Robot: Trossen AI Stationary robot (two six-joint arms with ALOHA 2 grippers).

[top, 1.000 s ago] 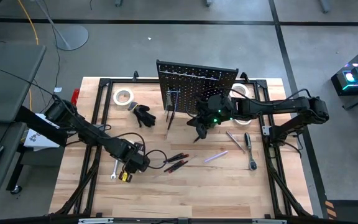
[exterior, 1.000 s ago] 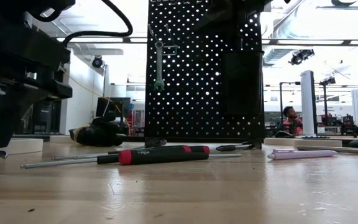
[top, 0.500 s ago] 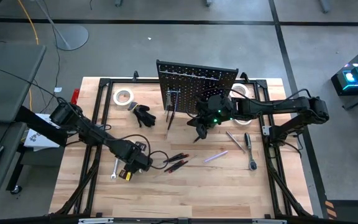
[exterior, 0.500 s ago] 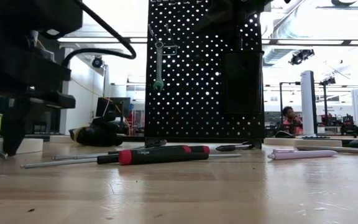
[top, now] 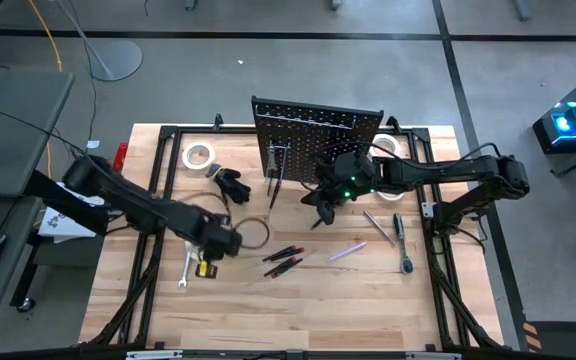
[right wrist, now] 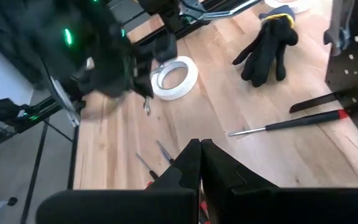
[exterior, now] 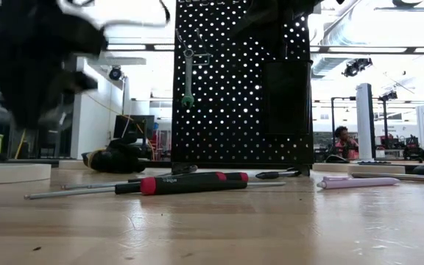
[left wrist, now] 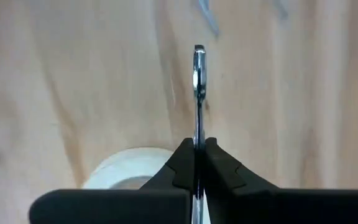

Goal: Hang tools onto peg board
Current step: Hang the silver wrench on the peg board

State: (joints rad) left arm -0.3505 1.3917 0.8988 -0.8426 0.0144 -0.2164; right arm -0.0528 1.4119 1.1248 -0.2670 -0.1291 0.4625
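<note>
The black peg board [top: 316, 120] [exterior: 234, 88] stands at the table's far side, with a wrench [exterior: 188, 77] hanging on it and a black bin [exterior: 285, 92] on its front. My left gripper [top: 218, 245] [left wrist: 199, 144], blurred, hangs over the table's left half. It is shut on a thin silver tool [left wrist: 199, 87], seen edge-on. A white tape roll [left wrist: 123, 171] lies below it. My right gripper [top: 322, 212] [right wrist: 199, 146] hovers shut in front of the board, nothing between its fingers. Red-handled screwdrivers [top: 283, 260] [exterior: 182, 182] and a purple pen [top: 348, 251] lie on the table. My left gripper pinches the silver tool's two flat faces [left wrist: 199, 134] between its fingers. The fingers point down at the table. The tool's free end [left wrist: 199, 53] sticks out past the fingertips, clear of the wood. Which end of the tool is held, I cannot tell.
A black glove [top: 230, 185] and a white tape roll [top: 200, 155] lie at the far left, another roll [top: 388, 145] right of the board. A silver ratchet [top: 401, 240] lies at the right. A silver tool [top: 186, 270] is in my left gripper, which has a yellowish piece [top: 206, 270] on it.
My left gripper, low over the table a second ago, has risen quickly and gone toward the far edge. The silver piece that lay beside its fingers in the low view is no longer on the table. My right arm has kept still.
</note>
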